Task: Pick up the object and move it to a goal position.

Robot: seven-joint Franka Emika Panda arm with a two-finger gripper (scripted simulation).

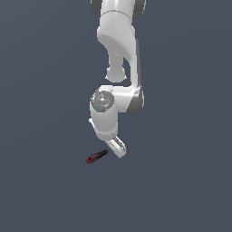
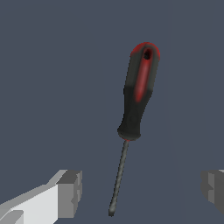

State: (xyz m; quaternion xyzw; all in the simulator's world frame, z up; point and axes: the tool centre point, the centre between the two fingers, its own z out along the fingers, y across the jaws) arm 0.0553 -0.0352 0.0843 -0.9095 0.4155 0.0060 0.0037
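Observation:
The screwdriver (image 1: 96,157) is small and slim, with a red-and-black handle. It lies flat on the dark grey floor just to the exterior view's left of my gripper (image 1: 116,147). In the wrist view the screwdriver (image 2: 137,96) shows whole, handle far from the camera and thin dark shaft (image 2: 119,177) pointing back between my fingers. My gripper (image 2: 141,192) is open and empty, with one fingertip (image 2: 70,192) on one side of the shaft tip and the other (image 2: 213,188) wide on the other side. Nothing touches the screwdriver.
The white arm (image 1: 118,54) hangs down from the top of the exterior view. The floor (image 1: 181,181) is a plain dark grey surface all around. No goal marker shows.

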